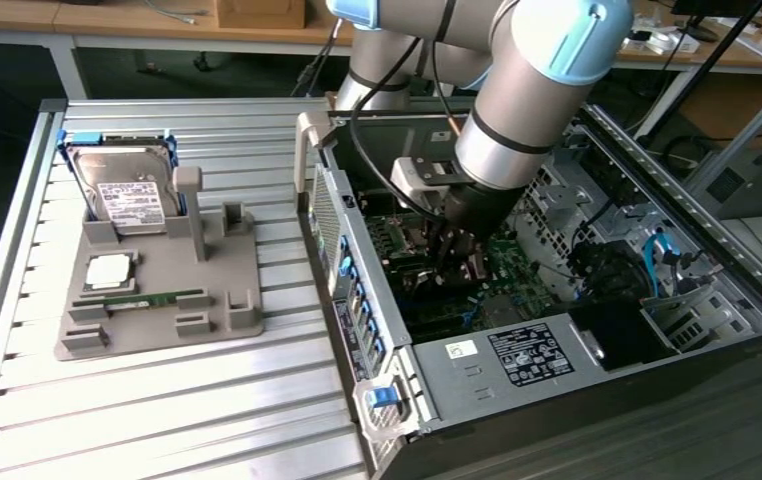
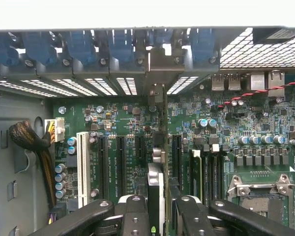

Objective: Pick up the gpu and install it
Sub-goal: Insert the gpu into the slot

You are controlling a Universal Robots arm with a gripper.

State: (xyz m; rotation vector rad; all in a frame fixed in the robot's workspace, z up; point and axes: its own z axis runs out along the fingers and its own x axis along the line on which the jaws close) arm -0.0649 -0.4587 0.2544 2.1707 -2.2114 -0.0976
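The gpu appears edge-on in the wrist view as a narrow dark strip standing over the expansion slots of the green motherboard. Its silvery end bracket reaches the rear slot row of the case. My gripper is shut on the card, with one black finger on each side. In the exterior view the gripper is down inside the open computer case, over the motherboard. Whether the card is seated in a slot I cannot tell.
On the slatted table at the exterior view's left, a grey fixture holds a hard drive, a processor chip and a green memory stick. Inside the case are a power supply, blue cables, a sleeved cable bundle and the processor socket.
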